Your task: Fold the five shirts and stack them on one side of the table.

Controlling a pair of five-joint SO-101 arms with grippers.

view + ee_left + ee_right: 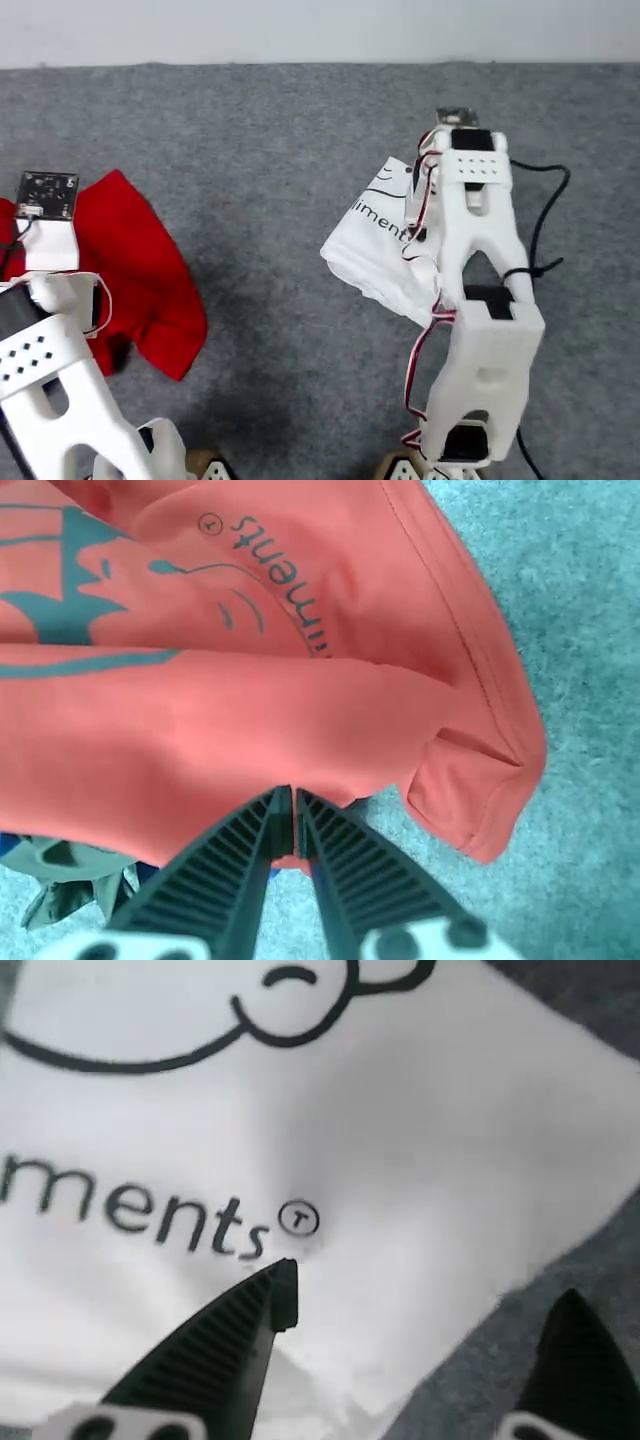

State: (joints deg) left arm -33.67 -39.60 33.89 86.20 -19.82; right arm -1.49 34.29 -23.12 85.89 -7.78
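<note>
A red shirt (140, 270) with dark print lies bunched at the table's left side. My left gripper (293, 805) is shut above this red shirt (300, 700), with nothing between its fingers. A white shirt (375, 240) with black print lies crumpled right of centre, partly under the right arm (480, 300). My right gripper (430, 1295) stands open just above the white shirt (400, 1140), near its edge; one fingertip (283, 1285) is over the cloth and the other is over the grey surface.
The table is covered in grey carpet (270, 150). An olive cloth (60, 880) and a bit of blue cloth (10, 842) peek out from under the red shirt. A pale wall runs along the far edge.
</note>
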